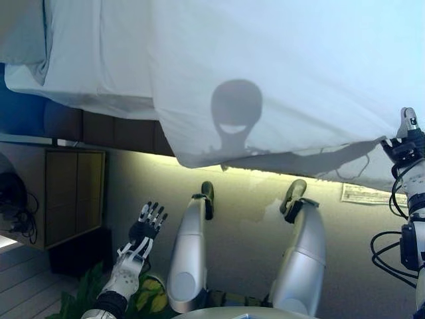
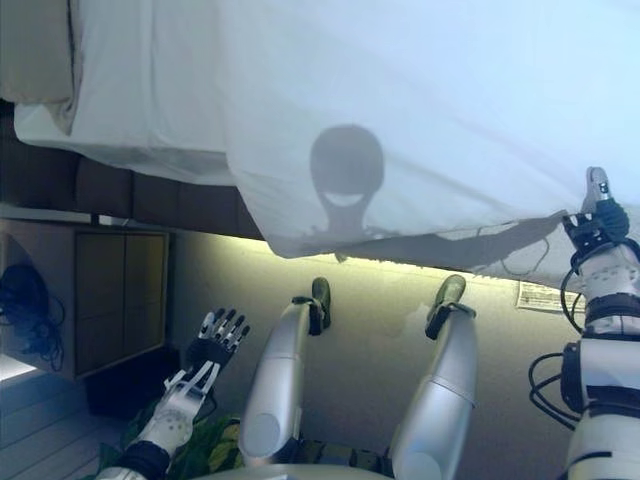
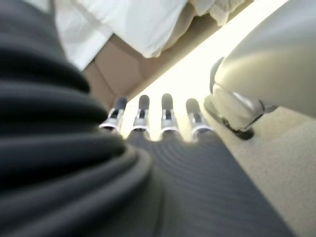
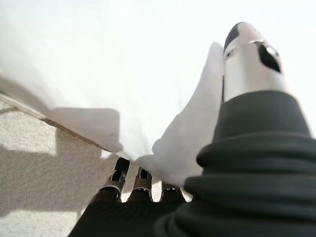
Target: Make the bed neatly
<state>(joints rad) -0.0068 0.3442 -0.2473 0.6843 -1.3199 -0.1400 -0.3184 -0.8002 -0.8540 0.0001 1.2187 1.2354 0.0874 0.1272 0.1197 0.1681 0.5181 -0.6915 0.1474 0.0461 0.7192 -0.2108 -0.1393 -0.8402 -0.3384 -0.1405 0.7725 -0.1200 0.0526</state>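
At my far left, beyond the reach of my left fingers, a wooden cabinet (image 1: 70, 196) stands on the floor beside the dark base of the bed (image 1: 106, 129), and a green leafy plant (image 1: 143, 296) lies just below my left hand (image 1: 143, 229). That hand hangs low over the carpeted floor (image 1: 246, 219), well apart from the bedding, with its fingers (image 3: 143, 116) straight and spread, holding nothing; in my left wrist view their dark tips point toward the bed base and the lit strip beneath it. Above and ahead of those fingertips the white sheet (image 1: 279, 73) covers the bed and drapes over its near edge, its hem hanging loose and slanting across the middle of the scene. Further along, past the hem and near my right side, a printed paper (image 1: 365, 194) lies on the floor just below the draped cloth. At the far right, my right hand (image 1: 406, 139) is raised to the hem of the sheet. In my right wrist view the thumb (image 4: 249, 59) stands up against the cloth and a fold of sheet runs down between it and my fingers (image 4: 118, 177), whose tips touch the cloth's edge, but the sheet is not pinched there.
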